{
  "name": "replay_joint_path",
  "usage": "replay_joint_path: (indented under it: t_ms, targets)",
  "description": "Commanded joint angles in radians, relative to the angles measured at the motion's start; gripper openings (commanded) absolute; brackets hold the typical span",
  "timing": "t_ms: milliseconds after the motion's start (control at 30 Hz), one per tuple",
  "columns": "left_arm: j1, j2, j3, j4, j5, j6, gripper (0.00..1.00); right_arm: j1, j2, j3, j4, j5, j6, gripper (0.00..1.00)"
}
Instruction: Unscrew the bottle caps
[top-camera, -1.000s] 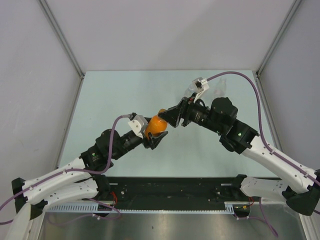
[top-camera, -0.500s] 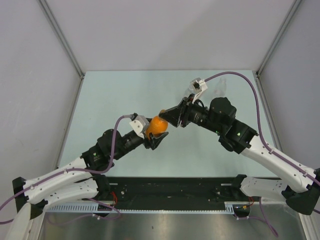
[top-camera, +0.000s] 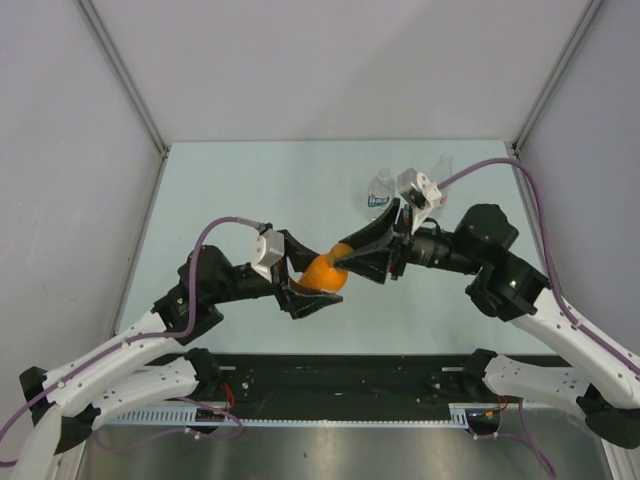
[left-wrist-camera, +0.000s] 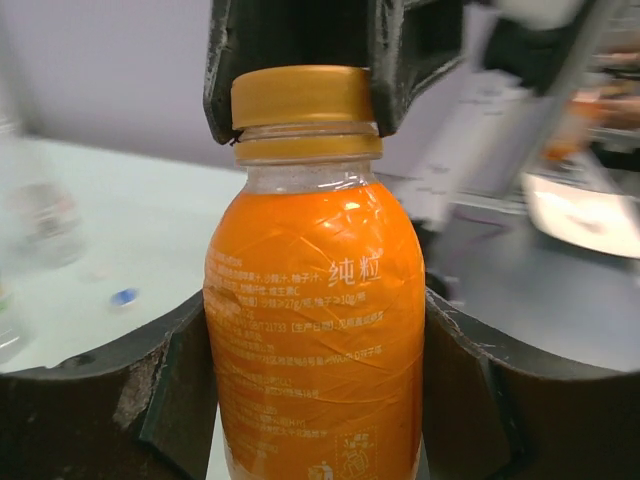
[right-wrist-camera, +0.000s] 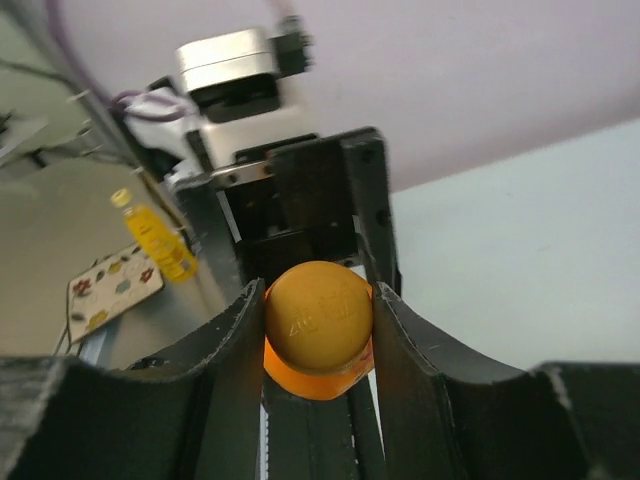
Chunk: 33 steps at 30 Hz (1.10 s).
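Observation:
The squat orange bottle (top-camera: 322, 274) is held off the table between the two arms. My left gripper (left-wrist-camera: 318, 345) is shut on the bottle's body (left-wrist-camera: 315, 330), one finger on each side of the label. The orange cap (right-wrist-camera: 318, 313) sits on the neck, and my right gripper (right-wrist-camera: 318, 322) is shut on it from the sides. In the left wrist view the right gripper's fingers (left-wrist-camera: 398, 60) clamp the cap (left-wrist-camera: 300, 97) on both sides. Two clear bottles (top-camera: 380, 190) (top-camera: 441, 168) stand on the table at the back; their caps are too small to make out.
A blurred clear bottle (left-wrist-camera: 40, 225) stands on the table left of the held one, with a small blue-and-white speck (left-wrist-camera: 123, 296) lying near it. Grey walls close in the pale green table (top-camera: 250, 190) on three sides. A black rail (top-camera: 340, 375) runs along the near edge.
The right gripper has closed onto the orange cap. Both arms shifted, carrying the orange bottle slightly nearer and to the right, and the clear bottles behind the right arm now show.

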Motion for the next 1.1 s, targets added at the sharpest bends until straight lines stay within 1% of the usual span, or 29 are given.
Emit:
replay_joint_path:
  t_ms: [0,33,100,133,333,400,533,600,867,967,1000,1067]
  targets:
    - [0.016,0.054,0.097,0.134,0.53,-0.195,0.0,-0.011,-0.062,0.002,0.026,-0.292,-0.15,0.0]
    - [0.016,0.064,0.115,0.151,0.564,-0.227,0.0,-0.023,-0.068,0.002,0.019,-0.348,-0.156,0.0]
    - [0.016,0.088,0.124,0.176,0.631,-0.255,0.0,-0.028,-0.079,0.002,-0.01,-0.388,-0.187,0.0]
    - [0.016,0.094,0.121,0.221,0.648,-0.288,0.0,-0.028,-0.088,0.002,-0.021,-0.42,-0.199,0.0]
    - [0.016,0.148,0.12,0.396,0.734,-0.408,0.0,-0.025,-0.139,0.004,-0.086,-0.465,-0.279,0.0]
    - [0.016,0.163,0.126,0.394,0.74,-0.405,0.0,-0.026,-0.157,0.002,-0.09,-0.455,-0.283,0.0]
    - [0.016,0.197,0.158,0.28,0.763,-0.329,0.0,-0.048,-0.188,0.002,-0.077,-0.447,-0.287,0.0]
    - [0.016,0.208,0.163,0.253,0.776,-0.312,0.0,-0.074,-0.203,0.004,-0.051,-0.451,-0.27,0.0]
    - [0.025,0.225,0.17,0.162,0.788,-0.238,0.0,-0.141,-0.206,0.022,0.032,-0.516,-0.207,0.0]
    - [0.042,0.222,0.17,0.104,0.75,-0.192,0.0,-0.153,-0.213,0.027,0.034,-0.409,-0.204,0.0]
    - [0.05,0.21,0.17,0.084,0.725,-0.178,0.0,-0.157,-0.216,0.025,0.008,-0.257,-0.208,0.0]
    - [0.073,0.194,0.17,-0.002,0.608,-0.116,0.0,-0.155,-0.213,0.025,-0.027,-0.063,-0.224,0.0]
